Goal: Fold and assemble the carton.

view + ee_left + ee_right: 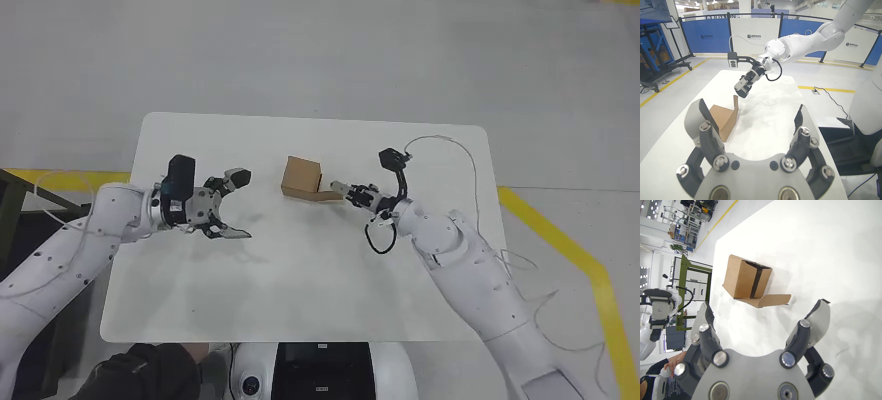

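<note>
**Both grippers spread wide, carton on the table between them**

We see the small brown cardboard carton (pixel 300 176) resting on the white rounded-corner table (pixel 300 290), around the middle of the tabletop and a little toward its far edge. It sits between the two arms, and neither gripper holds it.

The carton is partly made up. In the right wrist view, the carton (pixel 745 279) has its body already squared into a box. Two end panels are folded inward with a dark gap between them. One long flap (pixel 774 299) stands on edge on the table, pointing toward the right arm.

The right gripper (pixel 335 187) is low over the table, just beside the free end of that flap. Its own camera shows the right gripper (pixel 764 303) with its fingers spread wide and nothing between them. We cannot tell whether a fingertip touches the flap. From the left wrist view, the right gripper (pixel 740 92) hangs just over the carton's raised edge.

The left gripper (pixel 240 205) is on the carton's other side, apart from it, with bare tabletop between them. Its jaws are fully apart and empty. From the left gripper (pixel 751 106), the carton (pixel 723 117) shows beyond one dark finger pad (pixel 705 113).
</note>
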Controlling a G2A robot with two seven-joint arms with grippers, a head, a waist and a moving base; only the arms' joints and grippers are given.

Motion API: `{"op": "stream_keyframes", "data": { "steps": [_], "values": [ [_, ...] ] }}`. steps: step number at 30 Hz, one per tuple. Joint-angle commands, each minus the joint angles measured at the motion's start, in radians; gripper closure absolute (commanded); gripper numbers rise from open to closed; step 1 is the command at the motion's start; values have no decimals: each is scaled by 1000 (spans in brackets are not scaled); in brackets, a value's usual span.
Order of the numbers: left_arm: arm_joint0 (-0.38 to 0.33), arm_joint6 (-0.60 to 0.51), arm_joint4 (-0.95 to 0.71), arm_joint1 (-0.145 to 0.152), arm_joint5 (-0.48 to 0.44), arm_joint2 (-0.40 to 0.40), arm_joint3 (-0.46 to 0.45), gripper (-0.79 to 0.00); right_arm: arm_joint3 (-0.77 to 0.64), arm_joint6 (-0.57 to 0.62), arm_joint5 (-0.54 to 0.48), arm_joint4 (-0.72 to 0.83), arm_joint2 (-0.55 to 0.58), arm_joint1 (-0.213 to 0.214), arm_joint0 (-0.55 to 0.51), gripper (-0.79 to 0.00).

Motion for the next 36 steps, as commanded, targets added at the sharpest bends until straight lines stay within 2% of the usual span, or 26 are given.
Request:
{"op": "stream_keyframes", "data": {
  "steps": [1,3,4,6,7,8,14,16,19,26,28,36],
  "values": [
    [9,0,0,3,0,-7,-7,-785,5,12,24,0,-13,-5,11,-646],
    [17,1,0,6,1,-14,-12,-785,12,1,40,0,-21,-10,19,-637],
    [22,2,0,7,2,-17,-14,-785,20,-4,49,-1,-25,-12,24,-606],
    [29,3,0,10,3,-24,-18,-785,38,-6,66,-1,-33,-17,38,-505],
    [32,3,1,11,3,-27,-20,-785,43,-6,71,-2,-37,-20,43,-413],
    [36,4,1,13,4,-31,-21,-785,48,-4,75,-3,-41,-22,48,-372],
    [59,13,-3,23,13,-56,-31,-785,54,15,76,-1,-45,-26,49,-339],
    [64,12,-3,25,12,-61,-34,-785,55,19,71,-4,-40,-24,43,-277],
    [70,14,-3,26,14,-66,-39,-785,51,28,60,1,-35,-24,33,-228],
    [83,18,1,29,18,-80,-47,-785,22,36,24,-15,-14,-15,-6,-34],
    [85,18,2,30,18,-83,-49,-785,8,27,7,-23,-3,-11,-19,0],
    [92,20,4,30,20,-93,-60,-785,-126,-44,-90,-101,59,12,-110,0]
  ]
}}
